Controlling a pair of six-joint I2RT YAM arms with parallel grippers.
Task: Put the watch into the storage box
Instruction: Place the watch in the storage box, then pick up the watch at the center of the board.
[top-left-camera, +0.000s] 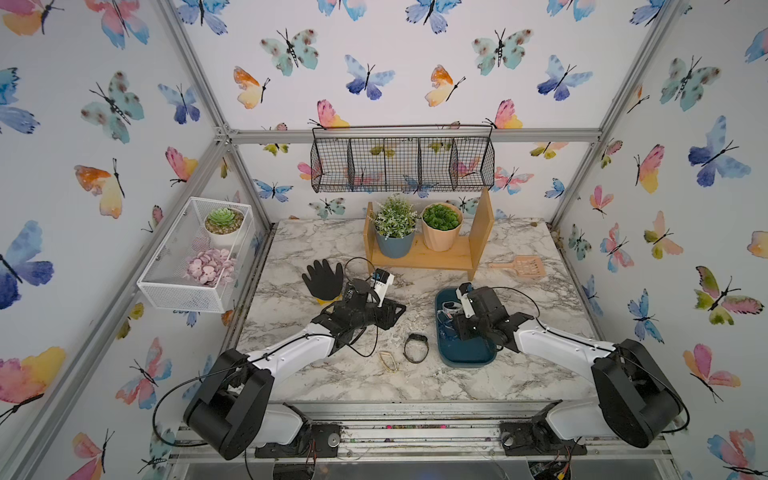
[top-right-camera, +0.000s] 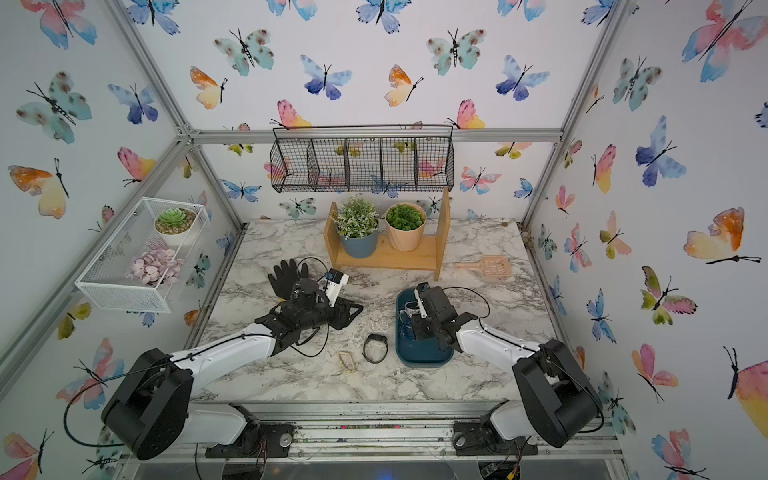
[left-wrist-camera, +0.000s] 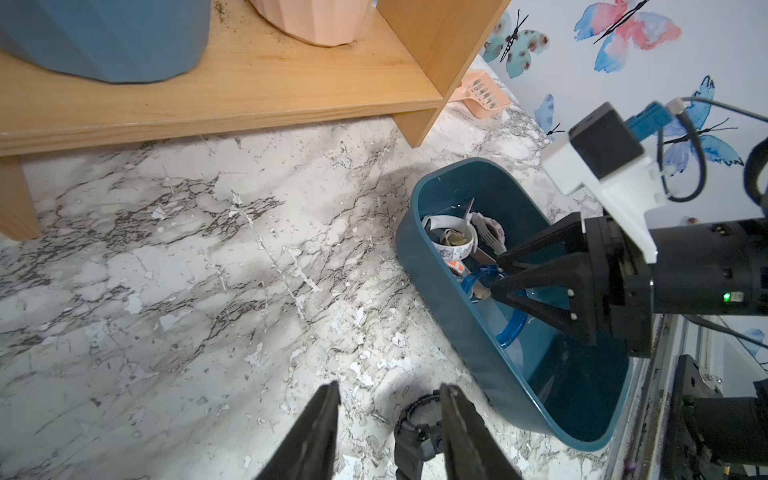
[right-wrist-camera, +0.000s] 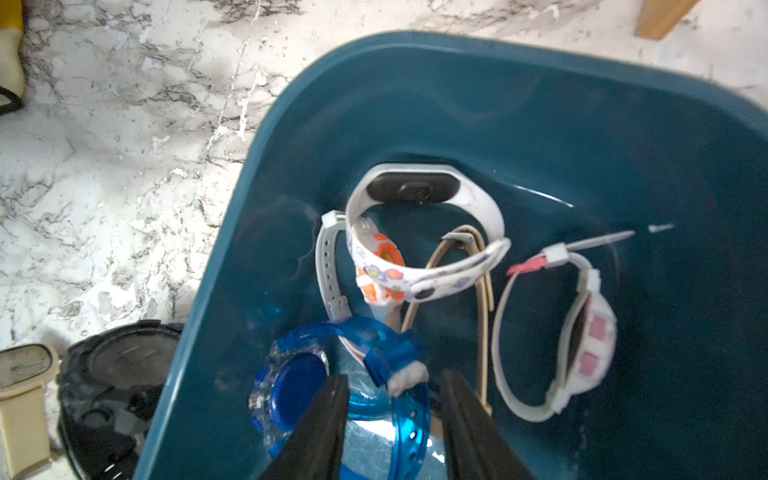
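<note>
The dark teal storage box (top-left-camera: 465, 362) (top-right-camera: 424, 362) lies on the marble table at the right. My right gripper (right-wrist-camera: 395, 378) (left-wrist-camera: 496, 274) hangs inside it, open. A clear blue watch (right-wrist-camera: 299, 386) lies under its fingers, and the strap loop passes between them without being pinched. Further in lie a white band watch (right-wrist-camera: 415, 191), a flowered one (right-wrist-camera: 415, 274) and a pink-and-white one (right-wrist-camera: 590, 332). A black watch (top-left-camera: 416, 348) (left-wrist-camera: 415, 428) lies on the table left of the box. My left gripper (left-wrist-camera: 388, 388) (top-left-camera: 392, 311) hovers open, with the black watch partly behind one finger.
A beige-strapped gold watch (top-left-camera: 388, 360) lies left of the black one. A black glove (top-left-camera: 323, 279) is at the left. A wooden shelf (top-left-camera: 428, 257) with two plant pots stands at the back, beside a peach scoop (top-left-camera: 524, 266). A black wire basket (top-left-camera: 402, 164) hangs on the back wall, a white mesh basket (top-left-camera: 187, 266) on the left wall.
</note>
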